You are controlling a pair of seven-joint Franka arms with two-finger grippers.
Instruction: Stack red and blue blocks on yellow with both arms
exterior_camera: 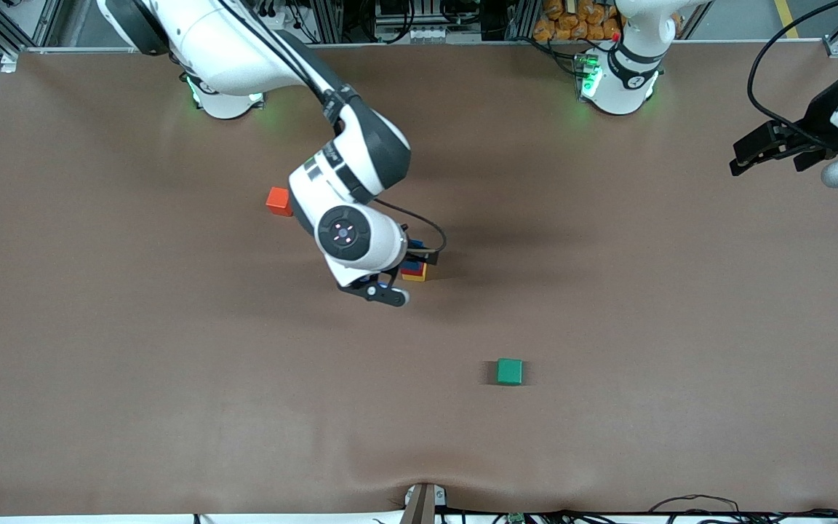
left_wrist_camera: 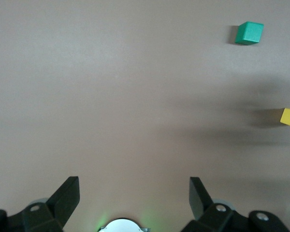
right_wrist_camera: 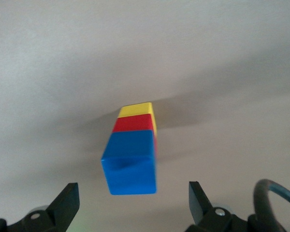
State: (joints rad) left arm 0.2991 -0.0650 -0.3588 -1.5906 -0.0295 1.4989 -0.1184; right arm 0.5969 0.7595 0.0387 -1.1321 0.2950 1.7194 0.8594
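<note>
Blue block (right_wrist_camera: 130,163): tops red block (right_wrist_camera: 133,124) on yellow cube (right_wrist_camera: 136,110)
Right gripper (right_wrist_camera: 133,203): over stack, fingers apart, empty
Left gripper (left_wrist_camera: 134,200): waits, fingers spread, empty

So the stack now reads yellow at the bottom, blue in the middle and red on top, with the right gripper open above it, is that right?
Not quite: the order is wrong. The right wrist view shows the yellow cube at the bottom, the red block in the middle and the blue block on top. The right gripper is indeed open above it.
</note>
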